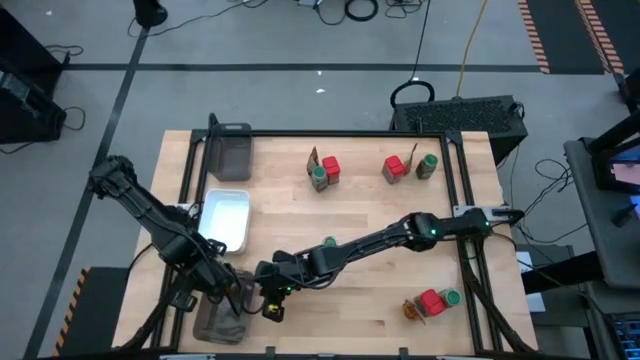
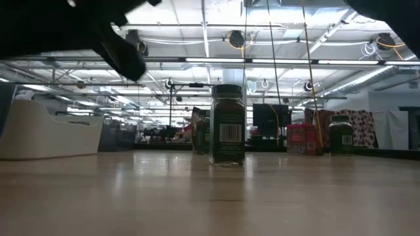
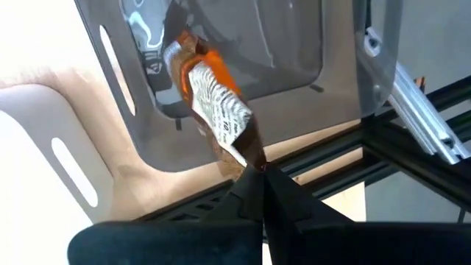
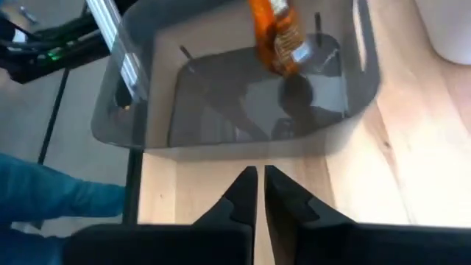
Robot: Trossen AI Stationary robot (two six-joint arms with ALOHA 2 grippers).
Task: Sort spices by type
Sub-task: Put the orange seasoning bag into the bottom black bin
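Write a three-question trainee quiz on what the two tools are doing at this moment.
1. True or false: the right tool is carrying a red box.
2. What does the left tool pinch? A) a green-lidded jar B) a brown-orange sachet C) a white dish
3. Fill in: the sachet hangs above the grey plastic ____.

Key: 1 false, it is shut on nothing. 2 B. 3 tray.
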